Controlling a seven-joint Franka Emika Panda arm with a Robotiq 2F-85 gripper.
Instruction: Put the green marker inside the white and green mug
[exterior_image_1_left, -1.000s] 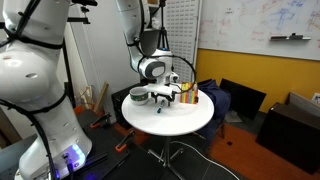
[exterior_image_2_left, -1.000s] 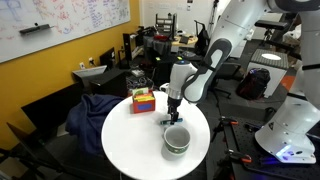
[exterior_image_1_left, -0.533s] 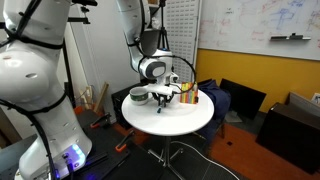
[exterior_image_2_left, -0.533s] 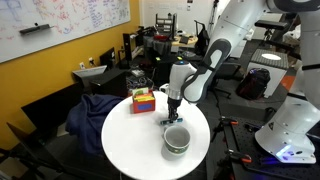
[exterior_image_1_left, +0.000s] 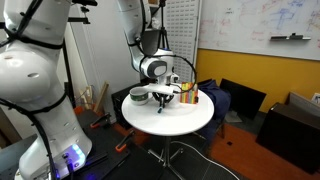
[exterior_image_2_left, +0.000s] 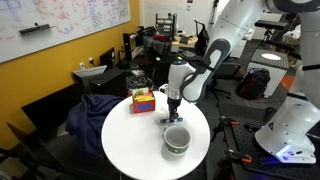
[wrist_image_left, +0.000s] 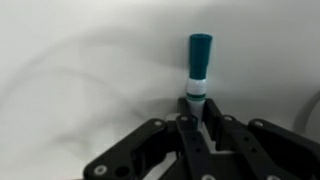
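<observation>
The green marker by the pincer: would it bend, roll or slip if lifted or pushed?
Probably stiff: the green marker looks straight and hard where it sticks out of the pincer. Its round barrel would likely roll on the smooth white table. Thin and smooth-looking, it may slip.

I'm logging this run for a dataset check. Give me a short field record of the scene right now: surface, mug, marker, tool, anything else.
surface: round white table
white and green mug: upright on the table, near its edge
green marker: lying on the table, one end between the tool's fingers, cap pointing away
tool: low over the table beside the mug, jaws closed against the marker's sides
other: colourful striped block on the table, apart from the mug
task state: marker not yet in the mug
</observation>
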